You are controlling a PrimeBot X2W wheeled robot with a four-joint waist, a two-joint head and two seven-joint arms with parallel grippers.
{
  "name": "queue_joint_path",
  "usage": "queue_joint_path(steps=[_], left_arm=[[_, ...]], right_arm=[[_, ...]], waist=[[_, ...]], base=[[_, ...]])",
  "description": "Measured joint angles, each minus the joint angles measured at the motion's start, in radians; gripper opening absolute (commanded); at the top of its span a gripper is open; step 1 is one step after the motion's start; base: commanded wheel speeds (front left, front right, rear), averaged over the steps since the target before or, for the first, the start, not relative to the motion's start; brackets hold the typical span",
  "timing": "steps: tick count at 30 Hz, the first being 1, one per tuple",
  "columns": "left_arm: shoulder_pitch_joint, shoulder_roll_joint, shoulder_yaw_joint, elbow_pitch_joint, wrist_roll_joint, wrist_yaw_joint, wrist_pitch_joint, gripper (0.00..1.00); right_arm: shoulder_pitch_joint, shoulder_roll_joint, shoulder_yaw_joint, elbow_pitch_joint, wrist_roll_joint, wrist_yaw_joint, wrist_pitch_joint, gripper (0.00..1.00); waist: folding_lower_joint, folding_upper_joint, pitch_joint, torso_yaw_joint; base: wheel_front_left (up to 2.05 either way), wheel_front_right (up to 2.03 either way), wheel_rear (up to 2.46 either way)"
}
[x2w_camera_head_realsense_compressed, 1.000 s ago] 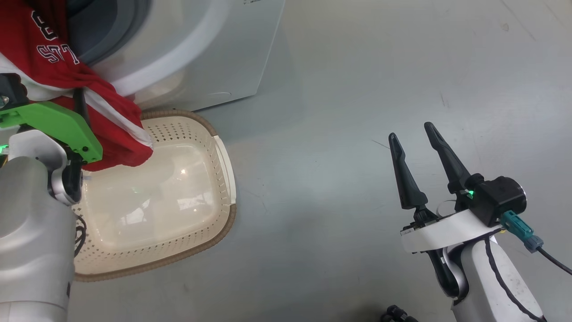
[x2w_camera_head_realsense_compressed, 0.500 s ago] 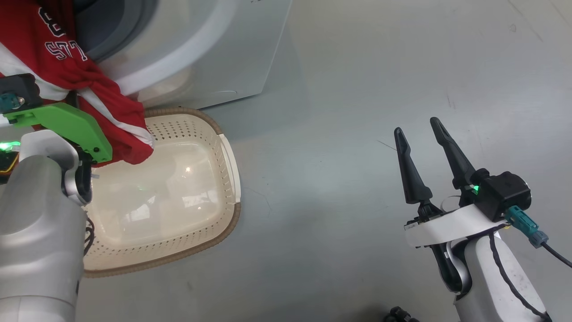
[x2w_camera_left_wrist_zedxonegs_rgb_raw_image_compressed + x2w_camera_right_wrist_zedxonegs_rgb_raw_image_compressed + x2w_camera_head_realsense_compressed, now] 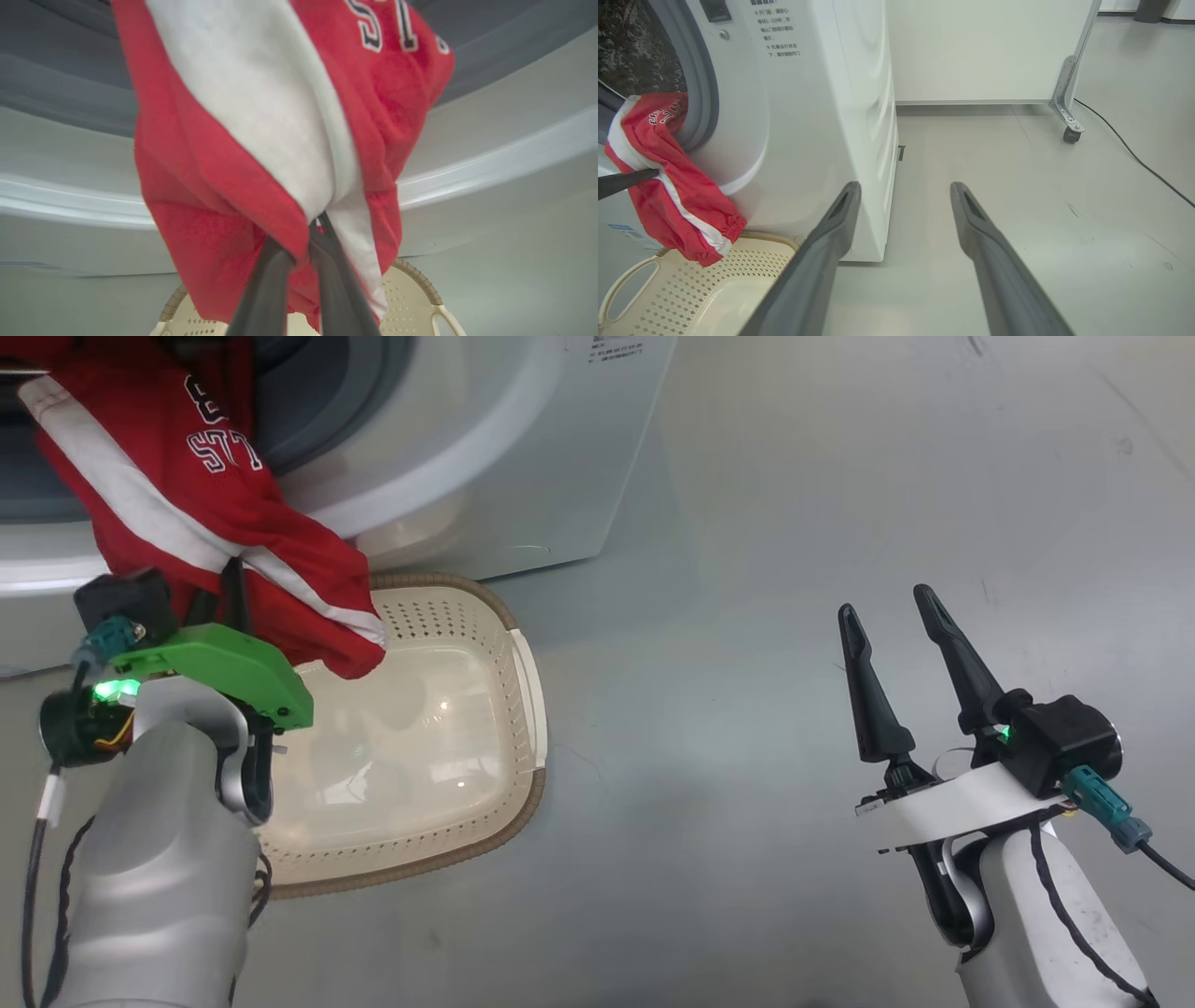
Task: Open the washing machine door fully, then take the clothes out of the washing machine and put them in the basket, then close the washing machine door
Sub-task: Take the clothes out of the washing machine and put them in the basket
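Red clothes clamped in the left pincer hang lengthwise from the washing machine, hem just above the basket, the wide-open right pincer well apart

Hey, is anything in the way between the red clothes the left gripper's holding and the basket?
Nothing visible. The left gripper is shut on the clothes, which hang out of the washing machine with their lower end over the open basket, near its machine-side rim.
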Motion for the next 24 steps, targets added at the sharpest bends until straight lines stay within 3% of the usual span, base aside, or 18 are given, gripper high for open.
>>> queue_joint_path(steps=[4,13,24], left_arm=[[0.046,-0.003,-0.009,-0.01,0.0,-0.009,-0.062,0.0],[0.137,-0.021,-0.027,-0.078,0.01,-0.021,-0.082,0.0],[0.217,-0.023,-0.046,-0.276,0.047,-0.03,-0.085,0.0]], right_arm=[[0.004,-0.001,0.001,0.009,-0.009,0.0,0.0,1.0],[0.044,-0.011,-0.001,0.032,-0.02,0.0,0.0,1.0],[0.094,-0.016,-0.006,0.049,-0.035,0.0,0.0,1.0]], waist=[[0.0,0.0,-0.026,0.019],[0.0,0.0,-0.098,0.058],[0.0,0.0,-0.192,0.109]], base=[[0.0,0.0,0.0],[0.0,0.0,0.0],[0.0,0.0,0.0]])
